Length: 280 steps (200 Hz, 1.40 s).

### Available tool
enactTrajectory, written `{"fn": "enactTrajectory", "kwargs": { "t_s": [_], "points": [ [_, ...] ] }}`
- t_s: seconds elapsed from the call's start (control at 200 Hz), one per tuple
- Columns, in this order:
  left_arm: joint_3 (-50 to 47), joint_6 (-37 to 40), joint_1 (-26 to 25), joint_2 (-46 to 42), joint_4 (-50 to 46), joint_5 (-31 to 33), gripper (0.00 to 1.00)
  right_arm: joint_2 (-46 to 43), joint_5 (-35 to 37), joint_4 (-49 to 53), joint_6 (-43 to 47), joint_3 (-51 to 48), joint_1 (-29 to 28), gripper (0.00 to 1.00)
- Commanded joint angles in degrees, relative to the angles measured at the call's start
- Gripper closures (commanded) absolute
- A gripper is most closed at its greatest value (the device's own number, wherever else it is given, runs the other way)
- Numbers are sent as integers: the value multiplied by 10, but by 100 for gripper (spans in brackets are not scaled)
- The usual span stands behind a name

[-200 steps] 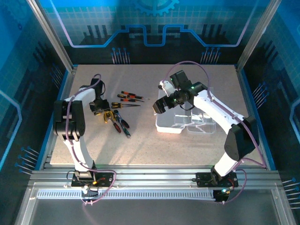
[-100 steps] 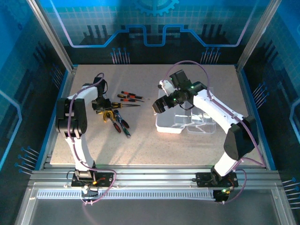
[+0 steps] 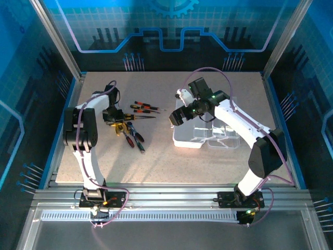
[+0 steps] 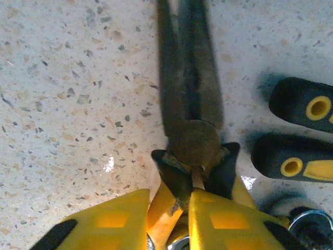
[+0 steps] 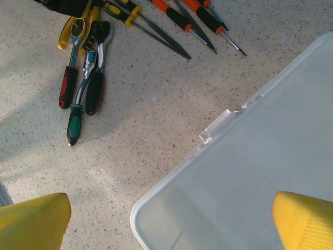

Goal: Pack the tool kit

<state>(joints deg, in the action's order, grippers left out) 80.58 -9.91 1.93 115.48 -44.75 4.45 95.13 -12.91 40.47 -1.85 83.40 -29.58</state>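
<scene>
The tool kit's clear plastic case point(image 3: 190, 136) lies open right of centre, and its lid corner point(image 5: 260, 172) lies under my right gripper point(image 5: 171, 219). That gripper point(image 3: 177, 115) hovers open over the case's left edge with nothing in it. The loose tools lie in a cluster on the left. My left gripper point(image 3: 112, 117) is down on the yellow-handled pliers point(image 4: 196, 141), and its yellow fingers point(image 4: 104, 224) press on one handle near the pivot. The pliers' dark nose points away along the table.
Two black-and-yellow screwdriver handles point(image 4: 304, 104) lie just right of the pliers. Orange-handled screwdrivers point(image 5: 179, 18), a red-handled ratchet wrench and a green-handled tool point(image 5: 75, 122) lie between the arms. Bare speckled table point(image 3: 156, 166) stretches in front.
My left gripper has narrowed onto the yellow-handled pliers and shifted slightly toward the back of the table. The right arm has stayed still.
</scene>
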Motion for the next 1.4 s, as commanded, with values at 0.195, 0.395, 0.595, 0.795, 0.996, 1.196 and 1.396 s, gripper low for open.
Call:
{"fn": "enactTrajectory", "kwargs": {
  "t_s": [0.195,0.395,0.595,0.795,0.996,1.196,1.396],
  "points": [
    [-5,2,22,60,2,-2,94,-5,-3,15,9,19,-7,0],
    [-7,2,22,46,12,-13,100,-7,-1,18,9,20,-7,0],
    [-9,2,22,-10,5,-14,100,-12,1,19,9,19,-7,0],
    [-11,-3,21,-79,-7,2,100,-15,-1,17,9,16,-7,0],
    [-4,-4,18,-127,-23,10,100,-19,-6,13,9,12,-8,0],
    [-8,-13,-2,-171,-25,-23,100,-22,-19,3,6,8,-8,0],
    [-12,-42,-60,-233,13,-138,100,-9,-141,-62,-37,16,-9,0]
  ]
}}
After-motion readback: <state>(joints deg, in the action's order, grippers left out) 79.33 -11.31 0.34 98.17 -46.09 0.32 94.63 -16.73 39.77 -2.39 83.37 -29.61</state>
